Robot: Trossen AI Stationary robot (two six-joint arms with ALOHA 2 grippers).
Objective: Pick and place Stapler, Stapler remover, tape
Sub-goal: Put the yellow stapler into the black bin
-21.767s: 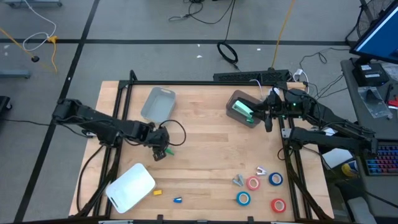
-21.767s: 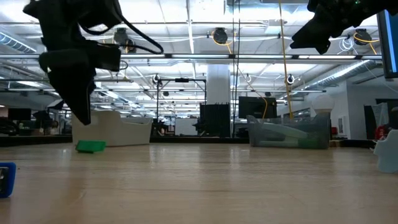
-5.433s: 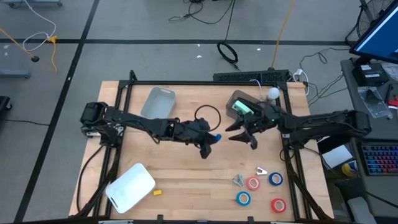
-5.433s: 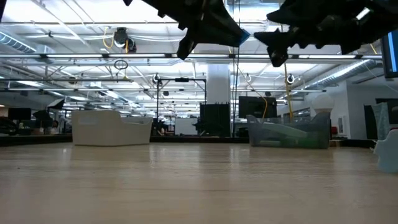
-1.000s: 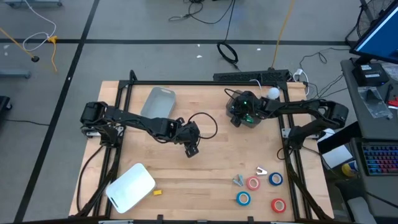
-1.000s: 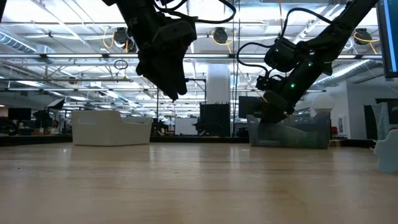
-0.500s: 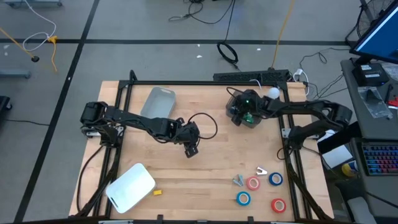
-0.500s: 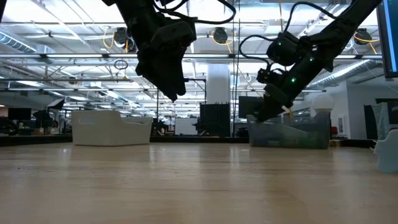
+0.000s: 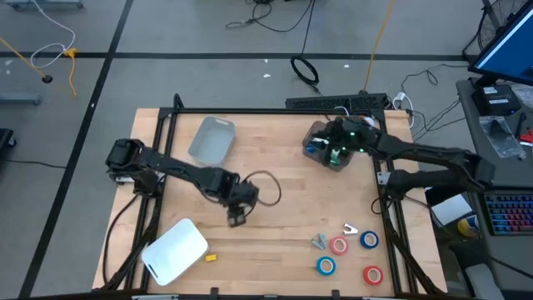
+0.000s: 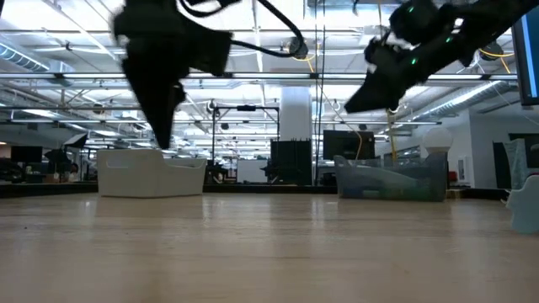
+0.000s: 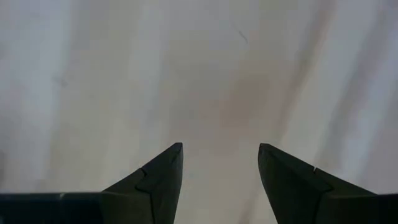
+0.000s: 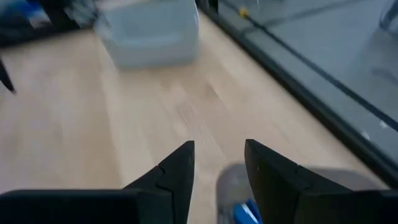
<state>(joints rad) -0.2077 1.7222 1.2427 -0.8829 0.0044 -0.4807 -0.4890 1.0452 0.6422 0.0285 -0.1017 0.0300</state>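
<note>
tape rolls (image 9: 348, 254), two red and two blue, lie in a cluster on the table (image 9: 283, 208) at its front right, with small metal pieces (image 9: 321, 242) just beside them; they are well apart from both sets of fingers, and nothing touches them. going from the left: a white lid-like tray (image 9: 175, 249) and a small yellow piece (image 9: 211, 257) sit near the front left corner, and a grey bin (image 9: 211, 138) stands at the back left. the left gripper (image 9: 236, 218) hangs over bare wood near the middle, its fingers (image 11: 155, 180) spread apart with nothing between them. further right, the right gripper (image 9: 335, 148) is over the clear bin (image 9: 315, 143) at the back right, fingers (image 12: 174, 174) parted and empty, something blue showing in the bin just under them. judging by this, a drop into that bin looks finished, and the step in hand is the turn towards the next item. the next move calls for the left arm to reach forward to the small yellow piece, settle its open fingers around it, and close without nudging the white tray.
</note>
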